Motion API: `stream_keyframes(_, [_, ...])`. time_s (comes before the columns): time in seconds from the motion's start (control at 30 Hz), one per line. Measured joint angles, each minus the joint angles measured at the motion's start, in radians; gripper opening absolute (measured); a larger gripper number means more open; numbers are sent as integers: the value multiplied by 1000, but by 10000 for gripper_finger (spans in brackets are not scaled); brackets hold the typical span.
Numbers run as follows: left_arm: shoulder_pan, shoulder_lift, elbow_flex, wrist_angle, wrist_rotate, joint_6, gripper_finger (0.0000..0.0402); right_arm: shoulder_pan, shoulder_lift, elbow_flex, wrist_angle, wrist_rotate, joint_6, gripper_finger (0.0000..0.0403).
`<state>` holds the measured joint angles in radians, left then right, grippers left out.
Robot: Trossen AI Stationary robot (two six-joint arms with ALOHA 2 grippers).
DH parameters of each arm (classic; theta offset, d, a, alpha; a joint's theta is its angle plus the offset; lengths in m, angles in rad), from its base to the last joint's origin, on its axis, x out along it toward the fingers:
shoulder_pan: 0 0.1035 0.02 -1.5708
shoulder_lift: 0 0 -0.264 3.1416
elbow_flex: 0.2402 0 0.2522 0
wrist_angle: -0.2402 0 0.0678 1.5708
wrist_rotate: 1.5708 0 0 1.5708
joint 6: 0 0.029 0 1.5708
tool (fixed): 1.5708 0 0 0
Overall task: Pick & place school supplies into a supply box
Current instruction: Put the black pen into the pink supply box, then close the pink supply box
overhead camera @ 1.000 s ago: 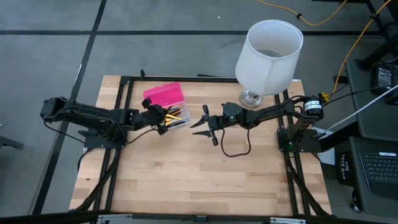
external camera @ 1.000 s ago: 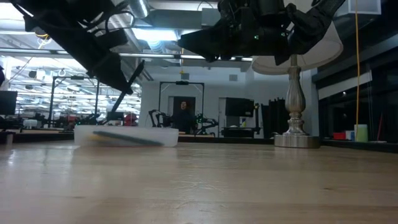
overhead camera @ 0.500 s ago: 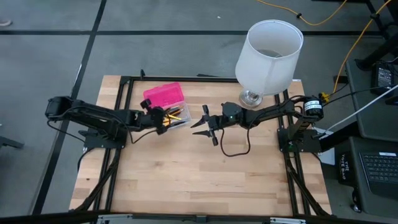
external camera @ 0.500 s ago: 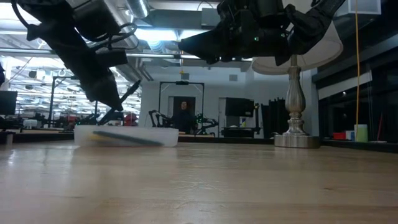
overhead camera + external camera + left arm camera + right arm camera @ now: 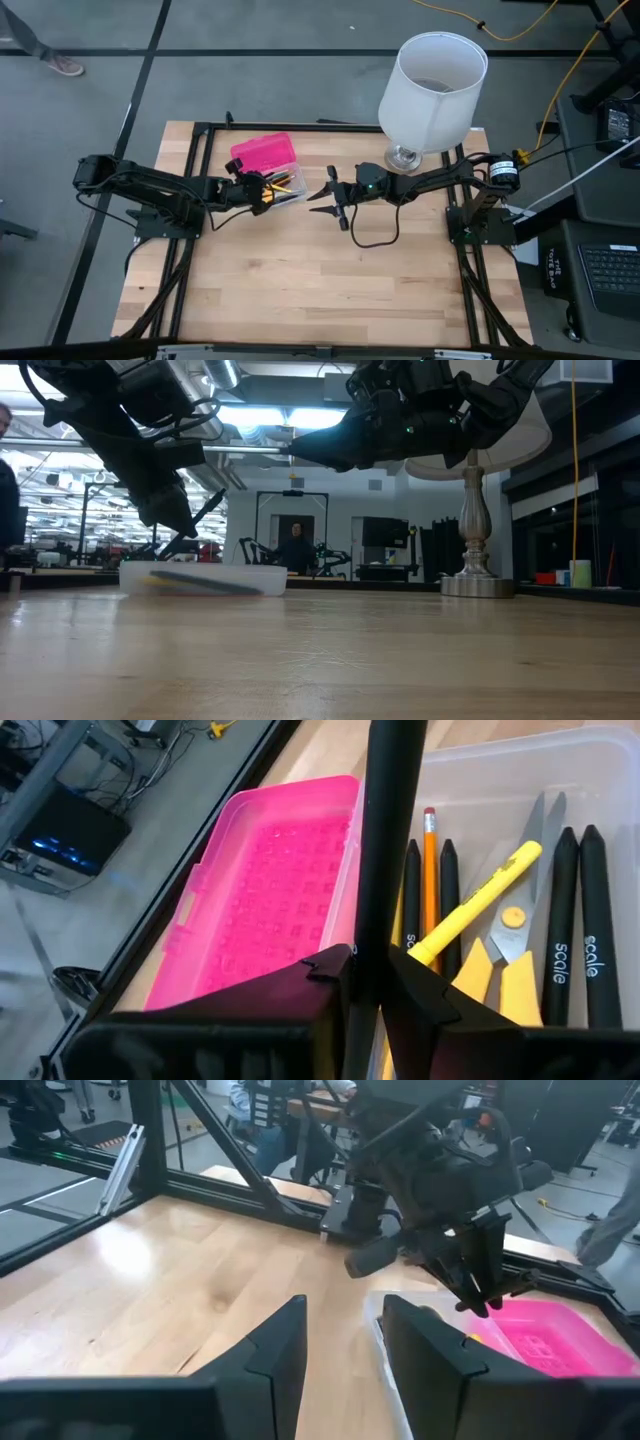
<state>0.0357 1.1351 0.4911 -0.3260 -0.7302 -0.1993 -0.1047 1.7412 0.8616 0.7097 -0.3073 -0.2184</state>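
We see the supply box on the bench, pink lid beside its clear base, beside the lamp. Over the base, our left gripper pinches a black pen between nearly closed fingers, above the scissors and pencils inside. Our right gripper hovers just beside the box, fingers spread, holding nothing.

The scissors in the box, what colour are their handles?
Yellow-orange. The scissors show best in the left wrist view, lying among the pens in the clear box.
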Motion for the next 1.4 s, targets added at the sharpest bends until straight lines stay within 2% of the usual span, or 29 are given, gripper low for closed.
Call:
stream_keyframes(0.23, [0, 0, 0, 0, 46, 0, 44, 0, 0, 0, 1, 0, 0, 138])
stream_keyframes(0.87, [0, 0, 0, -21, 59, -24, 87, 0, 0, 0, 2, 0, 4, 138])
stream_keyframes(1.2, [0, 0, 0, -21, 128, -24, 87, 0, 0, 0, 2, 0, 4, 138])
stream_keyframes(1.4, [-1, 0, 0, -18, 130, -24, 88, 0, 0, 0, 2, 0, 5, 138])
